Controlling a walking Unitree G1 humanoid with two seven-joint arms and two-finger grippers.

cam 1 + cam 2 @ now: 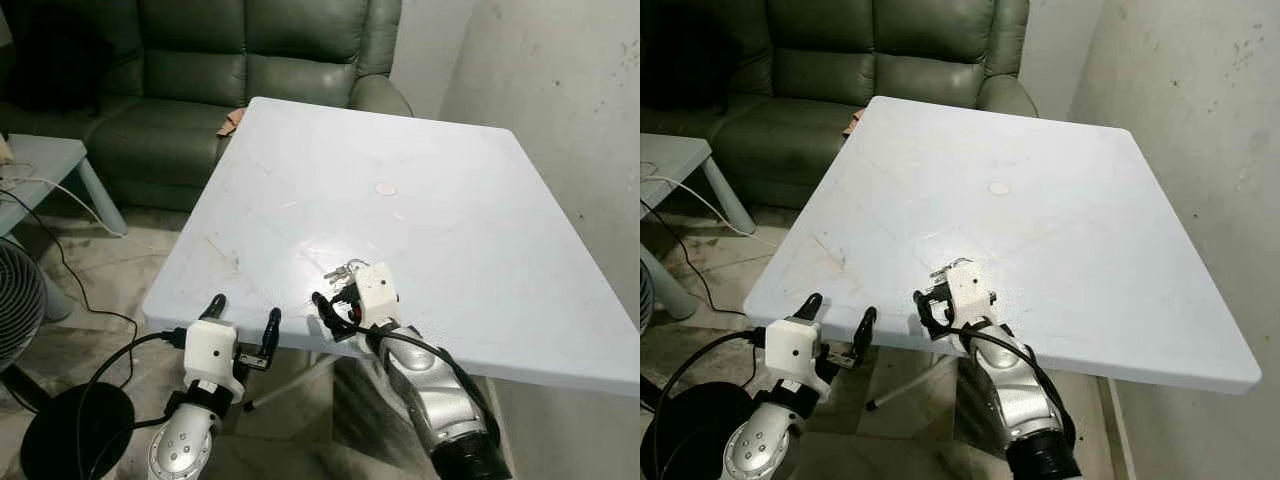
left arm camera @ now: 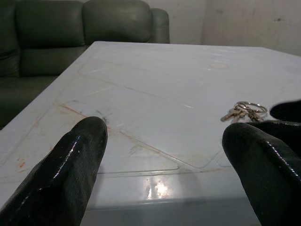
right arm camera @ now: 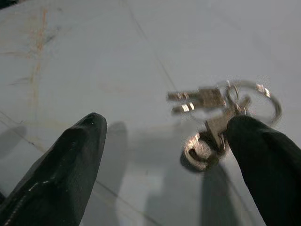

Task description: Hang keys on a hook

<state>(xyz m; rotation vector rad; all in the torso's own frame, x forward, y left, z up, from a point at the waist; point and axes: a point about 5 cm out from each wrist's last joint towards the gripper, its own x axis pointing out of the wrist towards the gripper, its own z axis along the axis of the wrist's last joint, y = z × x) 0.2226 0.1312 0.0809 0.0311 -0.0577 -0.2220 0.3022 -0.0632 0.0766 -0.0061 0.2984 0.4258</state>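
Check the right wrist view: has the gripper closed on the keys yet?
No: the right gripper is open, and the keys lie on the table beside one finger.

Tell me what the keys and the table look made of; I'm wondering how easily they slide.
Keys: bare silvery metal on a split ring, with bright glints. Table: likely moulded white plastic, smooth and slightly glossy, showing a light reflection near its front edge plus scuffs and orange stains. The open right gripper is just short of the keys.
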